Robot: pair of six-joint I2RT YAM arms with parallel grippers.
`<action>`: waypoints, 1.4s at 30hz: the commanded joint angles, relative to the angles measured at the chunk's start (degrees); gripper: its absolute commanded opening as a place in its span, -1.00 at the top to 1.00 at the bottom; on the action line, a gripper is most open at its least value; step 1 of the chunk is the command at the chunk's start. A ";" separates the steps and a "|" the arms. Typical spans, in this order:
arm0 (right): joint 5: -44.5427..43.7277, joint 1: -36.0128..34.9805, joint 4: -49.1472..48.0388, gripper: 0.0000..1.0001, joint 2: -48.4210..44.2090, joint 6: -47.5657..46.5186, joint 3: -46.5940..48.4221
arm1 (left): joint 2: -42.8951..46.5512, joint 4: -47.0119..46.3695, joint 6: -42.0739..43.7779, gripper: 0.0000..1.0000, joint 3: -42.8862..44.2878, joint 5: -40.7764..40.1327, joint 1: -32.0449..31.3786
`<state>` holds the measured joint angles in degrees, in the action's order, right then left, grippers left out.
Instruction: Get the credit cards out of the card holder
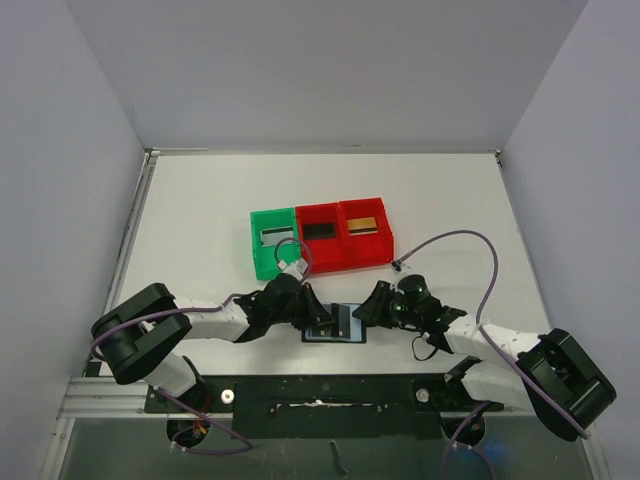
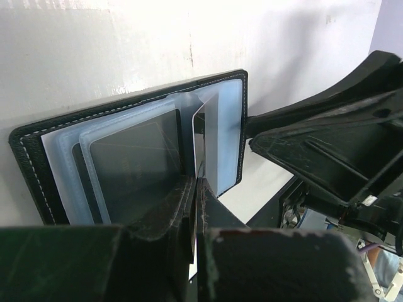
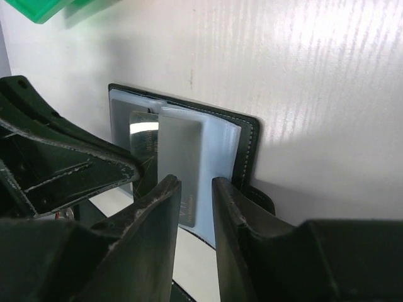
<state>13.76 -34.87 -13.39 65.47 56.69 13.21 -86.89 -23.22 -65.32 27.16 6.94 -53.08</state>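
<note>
The black card holder (image 1: 337,323) lies open between my two grippers near the table's front edge. My left gripper (image 2: 195,184) is shut on a raised clear pocket leaf (image 2: 208,135) of the card holder (image 2: 38,163); a dark card (image 2: 135,160) shows in the flat pocket beside it. My right gripper (image 3: 195,184) stands open at the holder's (image 3: 249,141) other side, with an upright silvery-grey card (image 3: 181,157) just beyond the gap between its fingers. Three other credit cards lie in the bins: silvery (image 1: 272,237), black (image 1: 319,230) and gold (image 1: 363,224).
A green bin (image 1: 262,258) and two red bins (image 1: 322,260) (image 1: 368,250) stand in a row just behind the card holder. Purple cables (image 1: 480,250) loop over the table by the right arm. Walls close in on three sides of the table.
</note>
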 commanded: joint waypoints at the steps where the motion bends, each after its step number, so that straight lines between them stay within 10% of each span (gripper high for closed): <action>1: 1.59 -0.11 2.93 0.40 -2.69 -5.26 4.78 | 1.12 -0.49 1.42 1.00 2.68 0.58 0.28; 25: 1.14 -0.55 -7.64 0.49 11.44 1.28 -2.33 | -1.52 -7.77 0.41 0.65 2.86 5.36 0.51; 31: -0.22 -0.46 -5.47 0.50 10.56 1.20 -1.78 | 0.41 -3.34 0.36 0.99 2.76 2.14 0.58; 42: -0.49 -0.26 -0.36 0.50 9.25 -1.46 2.07 | 6.25 4.85 3.19 1.00 2.37 -2.12 0.94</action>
<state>16.51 -34.96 -21.67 74.65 58.61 14.41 -82.94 -18.41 -63.88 28.29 6.39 -52.64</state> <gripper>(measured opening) 0.250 0.010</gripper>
